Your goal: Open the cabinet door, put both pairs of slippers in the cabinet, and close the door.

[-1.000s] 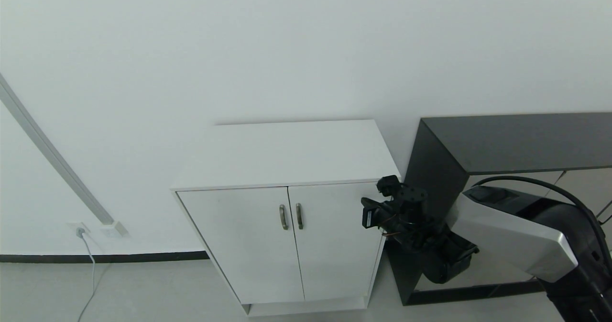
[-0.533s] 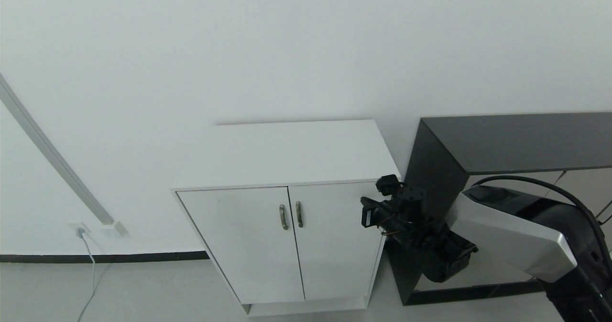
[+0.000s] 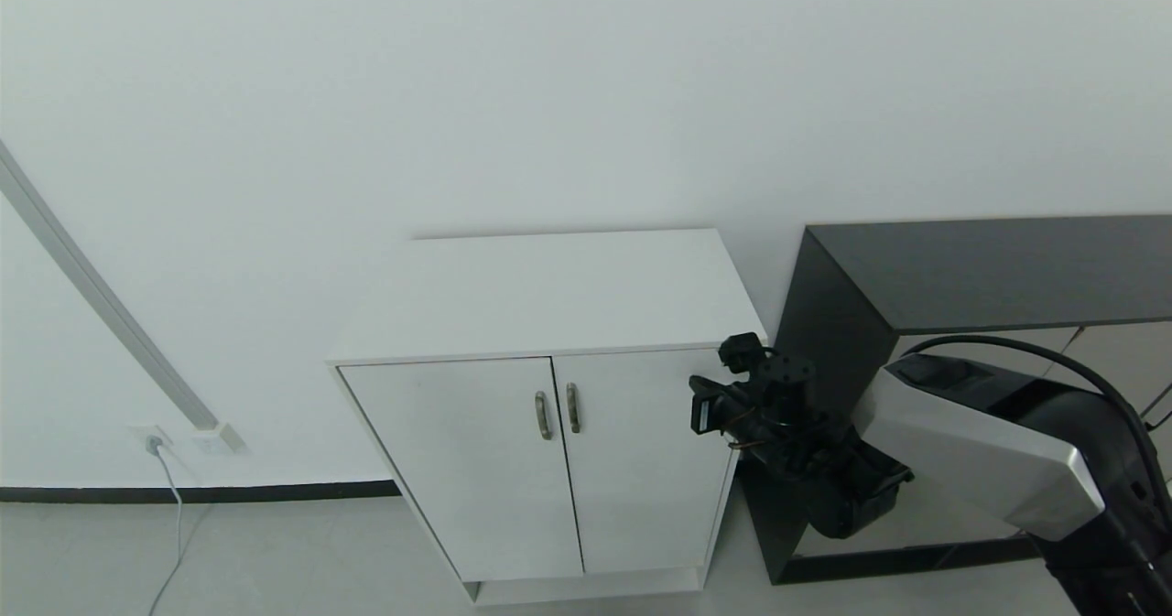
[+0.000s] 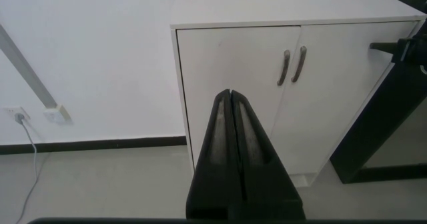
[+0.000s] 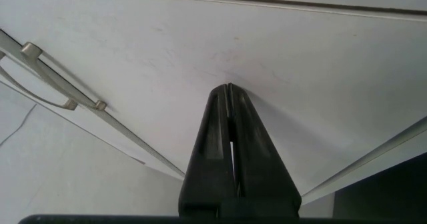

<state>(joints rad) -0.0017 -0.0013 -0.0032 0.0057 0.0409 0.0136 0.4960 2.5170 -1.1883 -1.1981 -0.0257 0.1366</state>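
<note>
The white cabinet (image 3: pixel 549 323) stands against the wall with both doors shut. Its two metal handles (image 3: pixel 557 413) meet at the middle seam. My right gripper (image 3: pixel 700 410) is shut and empty, hovering just in front of the right door (image 3: pixel 641 470) near its outer edge. In the right wrist view the shut fingertips (image 5: pixel 229 91) sit close to the door panel, with the handles (image 5: pixel 47 84) off to one side. My left gripper (image 4: pixel 230 96) is shut with nothing in it, held back from the cabinet (image 4: pixel 233 57) and pointing at the left door.
A black table (image 3: pixel 961 268) stands a little apart from the cabinet's right side. A wall socket with a grey cable (image 3: pixel 160 456) is low on the left, and a grey conduit (image 3: pixel 92 296) runs up the wall. Grey floor lies in front of the cabinet.
My right gripper has hardly moved in front of the right door. The cabinet doors have not moved.
</note>
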